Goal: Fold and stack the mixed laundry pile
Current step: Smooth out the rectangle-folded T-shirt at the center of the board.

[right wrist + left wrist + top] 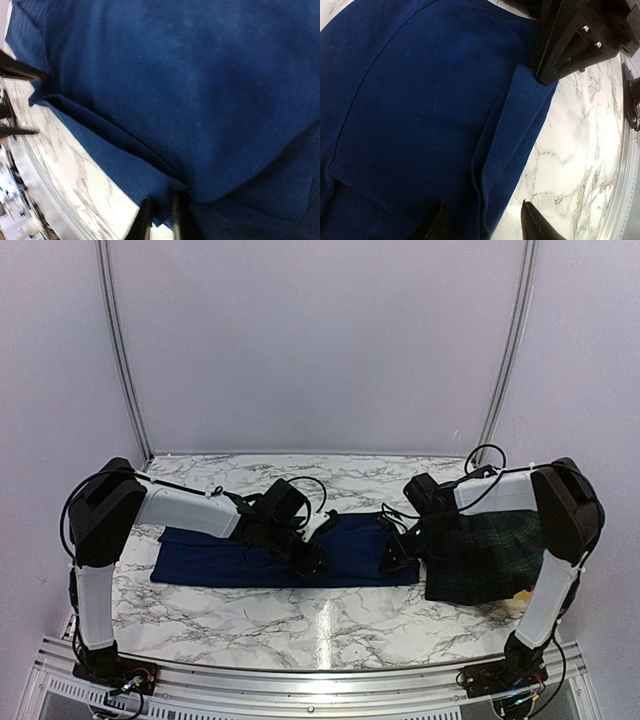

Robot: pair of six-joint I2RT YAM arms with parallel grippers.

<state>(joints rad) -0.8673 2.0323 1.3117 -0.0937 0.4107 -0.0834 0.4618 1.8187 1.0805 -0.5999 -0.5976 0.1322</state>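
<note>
Pinching the near hem of the navy-blue cloth (220, 555), spread flat in front of me: my right gripper (161, 217) is nearly closed on it. My left gripper (482, 220) straddles the hem, half open, empty. Risk: lifting one-sided drags and skews the fold.

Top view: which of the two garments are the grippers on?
The plain navy cloth, spread flat mid-table; the dark plaid garment lies bunched off to the right.
</note>
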